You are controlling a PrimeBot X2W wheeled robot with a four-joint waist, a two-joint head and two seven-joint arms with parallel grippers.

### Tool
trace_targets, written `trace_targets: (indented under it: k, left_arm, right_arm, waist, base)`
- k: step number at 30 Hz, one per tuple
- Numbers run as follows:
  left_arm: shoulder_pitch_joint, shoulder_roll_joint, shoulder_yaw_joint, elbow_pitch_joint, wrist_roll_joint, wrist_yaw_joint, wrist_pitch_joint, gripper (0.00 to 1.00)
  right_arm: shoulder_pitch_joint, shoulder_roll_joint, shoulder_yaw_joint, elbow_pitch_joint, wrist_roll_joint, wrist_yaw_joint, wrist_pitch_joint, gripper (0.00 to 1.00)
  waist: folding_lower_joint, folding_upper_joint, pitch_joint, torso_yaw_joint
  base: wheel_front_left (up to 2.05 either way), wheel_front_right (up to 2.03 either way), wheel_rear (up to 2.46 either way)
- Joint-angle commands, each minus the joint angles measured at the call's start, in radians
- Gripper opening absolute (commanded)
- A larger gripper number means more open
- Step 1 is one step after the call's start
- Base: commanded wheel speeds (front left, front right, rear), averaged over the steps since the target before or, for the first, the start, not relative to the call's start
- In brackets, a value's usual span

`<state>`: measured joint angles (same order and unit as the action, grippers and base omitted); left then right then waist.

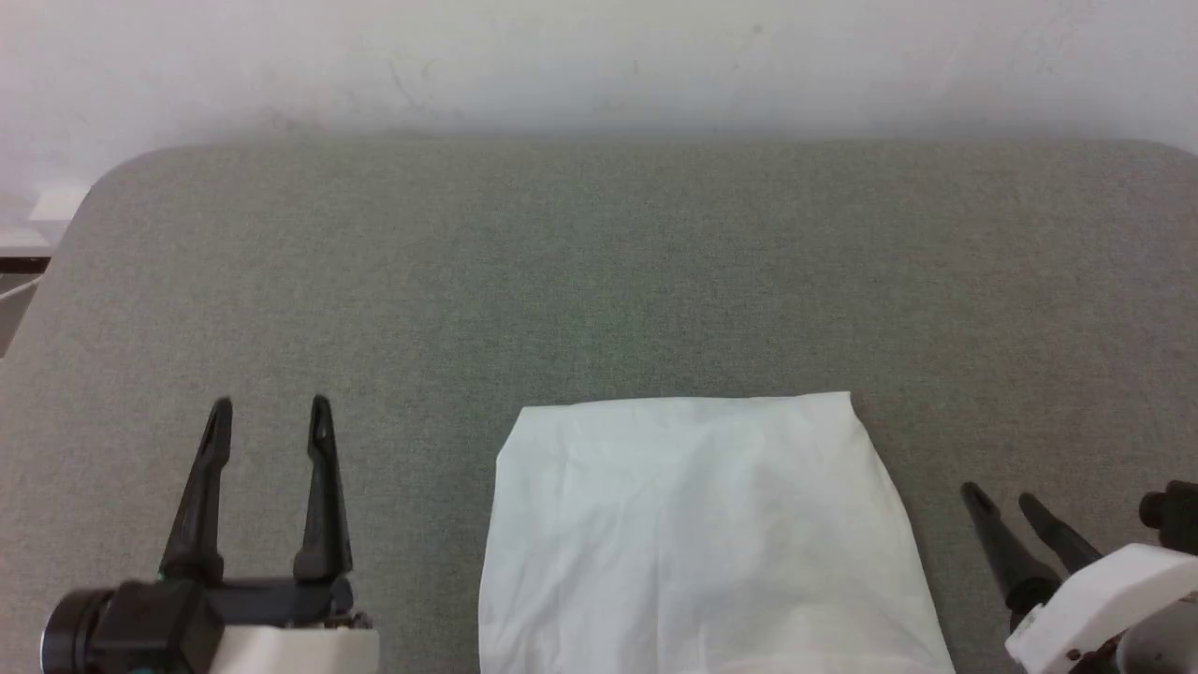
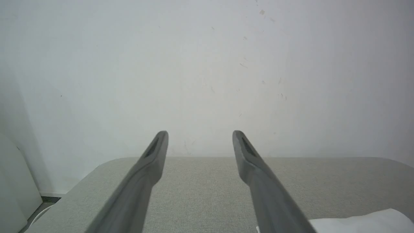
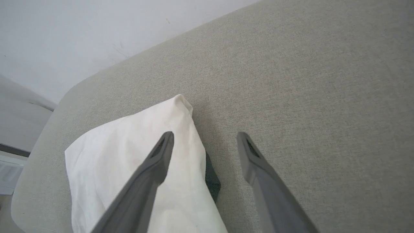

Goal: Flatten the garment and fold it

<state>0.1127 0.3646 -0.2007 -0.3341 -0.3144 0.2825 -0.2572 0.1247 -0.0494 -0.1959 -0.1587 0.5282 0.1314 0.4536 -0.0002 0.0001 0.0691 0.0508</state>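
Garment (image 1: 702, 534) lies folded btw L hand (image 1: 270, 407) and R hand (image 1: 997, 494), both wide, empty.

The left gripper (image 1: 271, 402) has two long black fingers (image 1: 323, 487) tapering to narrow rounded tips, set on a black crossbar with a white housing behind it and a black cylindrical knob, marked with teal, at its outer side. The right gripper (image 1: 998, 493) has the same slim black fingers in a white angular block. Close up, each finger is matte dark grey with a narrow slot just below the tip.
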Motion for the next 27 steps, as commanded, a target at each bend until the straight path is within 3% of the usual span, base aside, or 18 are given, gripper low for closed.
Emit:
trace_targets:
  k: [1,15,24,27]
  left_arm:
    - [0.032,-0.025,0.017,-0.009,0.025,-0.009,-0.004,1.0]
    - [0.054,-0.177,0.138,-0.012,0.118,-0.192,-0.004,1.0]
    - [0.023,-0.215,0.151,0.045,0.156,-0.295,-0.004,1.0]
    - [0.017,-0.226,0.153,0.057,0.155,-0.31,-0.004,1.0]
  right_arm:
    - [0.002,-0.001,0.009,0.008,-0.024,-0.001,-0.004,1.0]
    - [-0.113,-0.008,0.093,0.171,-0.142,-0.001,0.06,1.0]
    - [-0.2,-0.024,0.124,0.306,-0.129,-0.001,0.094,1.0]
    - [-0.207,-0.024,0.146,0.328,-0.11,-0.001,0.126,1.0]
  waist:
    - [0.0002,-0.0001,0.008,0.001]
    - [0.0002,-0.0001,0.096,0.058]
    - [0.0002,-0.0001,0.144,0.1]
    - [0.0002,-0.0001,0.148,0.105]
  base:
    - [0.0,0.0,0.0]
    - [0.0,0.0,0.0]
    - [0.0,0.0,0.0]
    - [0.0,0.0,0.0]
